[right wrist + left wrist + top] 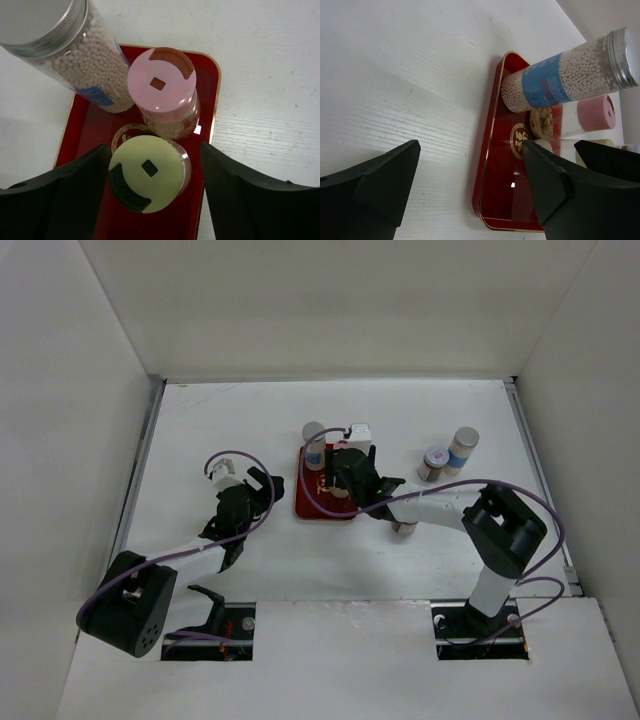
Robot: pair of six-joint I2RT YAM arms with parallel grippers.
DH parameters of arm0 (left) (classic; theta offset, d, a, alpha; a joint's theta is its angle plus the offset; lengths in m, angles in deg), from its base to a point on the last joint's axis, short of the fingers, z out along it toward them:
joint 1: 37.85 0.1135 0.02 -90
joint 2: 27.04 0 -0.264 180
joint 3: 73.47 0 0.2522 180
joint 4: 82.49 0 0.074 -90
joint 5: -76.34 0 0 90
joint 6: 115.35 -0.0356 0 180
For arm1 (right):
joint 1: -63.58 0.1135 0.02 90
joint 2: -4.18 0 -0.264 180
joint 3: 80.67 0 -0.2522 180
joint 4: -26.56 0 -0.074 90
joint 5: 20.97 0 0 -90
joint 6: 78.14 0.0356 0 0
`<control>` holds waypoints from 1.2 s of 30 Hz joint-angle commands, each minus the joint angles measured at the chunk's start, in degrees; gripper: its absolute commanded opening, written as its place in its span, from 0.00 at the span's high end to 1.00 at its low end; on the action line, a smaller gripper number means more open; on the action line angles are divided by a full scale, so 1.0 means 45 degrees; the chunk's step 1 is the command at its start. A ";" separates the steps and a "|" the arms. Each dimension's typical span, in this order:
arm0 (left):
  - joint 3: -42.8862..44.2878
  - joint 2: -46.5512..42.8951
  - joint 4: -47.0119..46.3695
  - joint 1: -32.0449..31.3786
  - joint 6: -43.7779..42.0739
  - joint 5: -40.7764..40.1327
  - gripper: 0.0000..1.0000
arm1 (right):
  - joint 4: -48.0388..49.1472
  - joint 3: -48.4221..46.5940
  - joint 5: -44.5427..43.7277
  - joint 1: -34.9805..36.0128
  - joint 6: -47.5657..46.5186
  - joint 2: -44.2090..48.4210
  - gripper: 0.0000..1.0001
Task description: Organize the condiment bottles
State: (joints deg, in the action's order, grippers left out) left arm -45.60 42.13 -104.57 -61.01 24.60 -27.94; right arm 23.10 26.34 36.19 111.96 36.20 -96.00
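A red tray [312, 506] holds a tall grey-capped, blue-labelled bottle [314, 440], a pink-capped bottle [161, 85] and a yellow-green-capped shaker [149, 172]. My right gripper [346, 483] is over the tray. In the right wrist view it [155, 147] is open around the shaker, with the left finger close against it and the right finger apart. My left gripper [260, 486] is open and empty over the table just left of the tray [492, 195]. Another tall blue-labelled bottle [462, 450] and a short silver-lidded jar [434, 462] stand to the right of the tray.
A small jar-like thing [405, 528] shows under my right forearm, mostly hidden. White walls enclose the table on the left, back and right. In the left wrist view the tall bottle [555, 82] and pink cap [595, 114] stand beyond my right finger.
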 commanded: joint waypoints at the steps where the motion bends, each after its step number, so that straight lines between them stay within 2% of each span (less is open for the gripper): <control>1: 0.0107 -0.0096 -0.0670 0.0059 0.0091 0.0069 0.17 | 0.0601 -0.0376 -0.0222 0.0156 0.0021 0.1028 0.20; 5: 0.0126 0.0039 -0.0670 0.0039 0.0071 0.0029 0.17 | 0.0250 0.0541 -0.0494 0.0235 -0.0057 0.3019 0.14; 9: 0.0088 -0.0213 -0.0670 -0.0058 0.0071 0.0011 0.17 | -0.0529 0.2666 -0.1430 0.0293 0.0138 0.5674 0.10; 14: 0.0146 0.0001 -0.0708 -0.0117 0.0091 0.0107 0.17 | -0.4021 0.4817 -0.2390 0.0118 0.1580 0.8664 0.02; 19: 0.0146 0.0058 -0.0728 -0.0156 0.0071 -0.0147 0.17 | -0.6271 0.5561 -0.1825 -0.0097 0.2675 0.9567 0.00; 25: 0.0126 0.0000 -0.0728 -0.0195 0.0051 -0.0263 0.17 | -0.6177 0.5720 -0.0847 -0.0487 0.2990 0.8631 0.00; 27: 0.0185 0.0157 -0.0728 -0.0157 0.0071 -0.0050 0.17 | -0.5847 0.5583 -0.0905 -0.0546 0.2932 0.8144 0.07; 32: 0.0087 -0.0098 -0.0728 -0.0156 0.0051 -0.0224 0.17 | -0.4849 0.5252 -0.1470 -0.0508 0.2717 0.7282 0.38; 36: 0.0146 -0.0096 -0.0728 -0.0176 0.0071 0.0030 0.17 | -0.4420 0.4412 -0.2076 0.0526 0.2425 0.7730 0.42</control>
State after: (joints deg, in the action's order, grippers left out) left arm -45.60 42.43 -104.61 -61.62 24.60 -28.14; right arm -2.27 51.65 29.91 111.28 47.96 -63.13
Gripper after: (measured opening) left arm 0.829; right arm 0.711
